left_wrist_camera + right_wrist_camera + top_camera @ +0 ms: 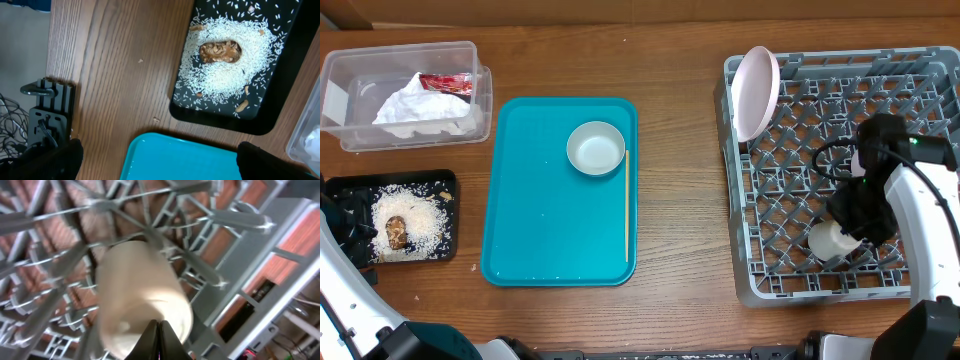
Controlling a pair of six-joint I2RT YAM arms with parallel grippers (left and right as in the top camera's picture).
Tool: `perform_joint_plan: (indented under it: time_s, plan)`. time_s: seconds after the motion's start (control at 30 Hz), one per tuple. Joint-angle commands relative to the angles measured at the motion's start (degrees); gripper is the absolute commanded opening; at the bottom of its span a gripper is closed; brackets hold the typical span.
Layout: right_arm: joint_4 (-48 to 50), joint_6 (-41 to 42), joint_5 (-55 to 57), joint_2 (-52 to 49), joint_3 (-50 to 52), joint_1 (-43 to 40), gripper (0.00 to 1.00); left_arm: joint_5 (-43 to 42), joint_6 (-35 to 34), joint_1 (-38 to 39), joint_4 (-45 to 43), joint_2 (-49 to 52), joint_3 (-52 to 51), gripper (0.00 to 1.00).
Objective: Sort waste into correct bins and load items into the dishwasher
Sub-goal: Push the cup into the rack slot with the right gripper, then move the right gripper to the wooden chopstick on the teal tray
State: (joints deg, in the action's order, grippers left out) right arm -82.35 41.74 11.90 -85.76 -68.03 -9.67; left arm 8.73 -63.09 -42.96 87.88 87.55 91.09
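The clear tub (350, 130) at the back left holds the crumpled napkin (415, 112) and the red wrapper (448, 83). The black tray (360, 186) carries rice scraps (415, 215) and a brown lump (220, 52). On the teal tray (540, 220) sit the bowl (595, 148) and the wooden stick (626, 205). One pale plate (756, 92) stands on edge in the grey dish rack (740, 200). My right gripper (157, 322) is shut, low inside the rack, its tips against a cream cup-like cylinder (140, 290). My left gripper (160, 160) is open over the black tray's edge.
The left arm (340, 270) comes in along the table's front left edge, beside the black tray. A black clamp (47, 107) is fixed at that table edge, with cables below it. The right arm (920, 220) lies across the rack's right side.
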Motion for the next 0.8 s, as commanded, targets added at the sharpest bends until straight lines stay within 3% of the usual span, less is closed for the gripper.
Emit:
perform_joint_plan:
  time_s: [0.0, 0.23, 0.4, 0.47, 0.6, 0.77]
  plan:
    - [0.2, 3.6, 2.6, 1.0, 0.4, -0.1, 0.04, 0.2, -1.0, -0.2, 0.1, 0.2, -0.2, 1.00]
    - [-0.7, 0.1, -1.5, 7.1, -4.2, 0.0, 0.04, 0.2, -1.0, -0.2, 0.1, 0.2, -0.2, 1.00]
    - [3.9, -19.2, -25.3, 12.7, -9.5, 0.5, 0.04, 0.2, -1.0, -0.2, 0.1, 0.2, -0.2, 1.00]
    - [6.6, -23.9, -35.3, 14.8, -10.0, 1.6, 0.12, 0.2, -1.0, -0.2, 0.1, 0.2, -0.2, 1.00]
    - [11.7, -25.2, -42.5, 17.0, -9.9, 7.3, 0.47, 0.2, -1.0, -0.2, 0.1, 0.2, -0.2, 1.00]
    - [16.2, -20.2, -37.4, 15.4, -9.9, 20.2, 0.52, 0.2, -1.0, -0.2, 0.1, 0.2, -0.2, 1.00]
